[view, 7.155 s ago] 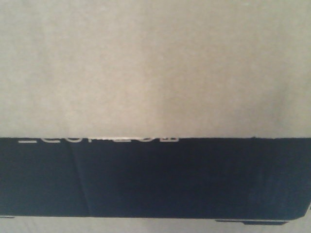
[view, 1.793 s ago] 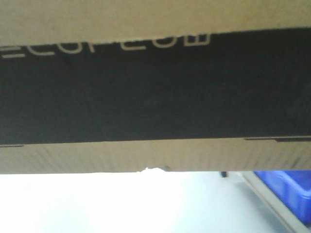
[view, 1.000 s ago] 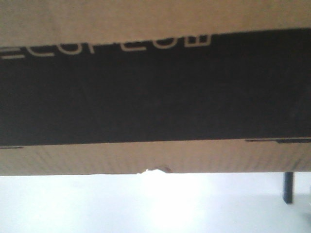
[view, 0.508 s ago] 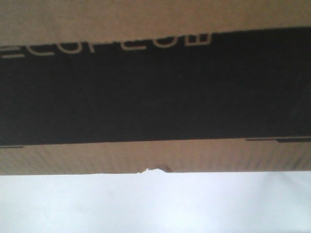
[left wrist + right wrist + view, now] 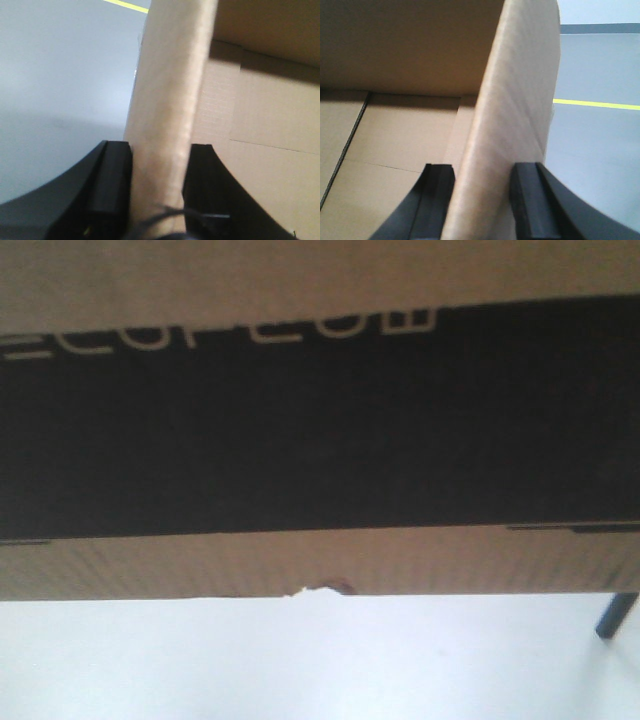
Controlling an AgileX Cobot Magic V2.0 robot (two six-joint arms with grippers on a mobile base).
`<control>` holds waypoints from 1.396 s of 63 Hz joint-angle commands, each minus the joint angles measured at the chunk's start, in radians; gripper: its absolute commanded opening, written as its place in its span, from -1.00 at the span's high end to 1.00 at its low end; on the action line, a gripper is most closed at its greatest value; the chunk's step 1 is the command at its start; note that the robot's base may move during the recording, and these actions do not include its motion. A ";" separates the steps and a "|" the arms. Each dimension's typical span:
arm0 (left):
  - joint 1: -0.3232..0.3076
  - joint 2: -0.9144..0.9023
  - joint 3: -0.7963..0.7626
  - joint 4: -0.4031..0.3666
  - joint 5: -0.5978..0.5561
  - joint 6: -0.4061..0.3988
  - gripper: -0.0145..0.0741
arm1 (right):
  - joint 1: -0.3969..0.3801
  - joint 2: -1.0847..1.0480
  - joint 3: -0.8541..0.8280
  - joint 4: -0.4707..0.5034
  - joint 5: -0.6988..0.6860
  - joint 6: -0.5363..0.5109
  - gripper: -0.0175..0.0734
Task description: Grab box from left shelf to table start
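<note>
The brown cardboard box (image 5: 320, 565) fills the front view, its black "ECOFLOW" panel across the middle and a small nick in its bottom edge. My left gripper (image 5: 157, 190) is shut on the box's left side wall (image 5: 170, 100), one black finger outside and one inside the open box. My right gripper (image 5: 482, 200) is shut on the right side wall (image 5: 515, 110) the same way. The box's empty brown inside shows in both wrist views. The left shelf is out of view.
Below the box in the front view is a pale surface (image 5: 300, 660) and a dark slanted leg (image 5: 617, 616) at the right edge. Grey floor with a yellow line (image 5: 595, 104) lies beyond the box in the wrist views.
The box has risen in the front view since seven seconds ago. The blue bin at lower right has gone out of view. A dark leg has entered at the right edge.
</note>
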 commanded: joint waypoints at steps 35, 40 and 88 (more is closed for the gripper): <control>-0.022 -0.007 -0.041 -0.317 -0.076 0.073 0.70 | 0.004 0.019 -0.030 0.158 -0.127 -0.012 0.49; -0.022 -0.007 -0.041 -0.317 -0.076 0.073 0.70 | 0.004 0.019 -0.030 0.158 -0.127 -0.012 0.49; -0.022 -0.007 -0.041 -0.317 -0.076 0.073 0.70 | 0.004 0.019 -0.029 0.158 -0.127 -0.012 0.49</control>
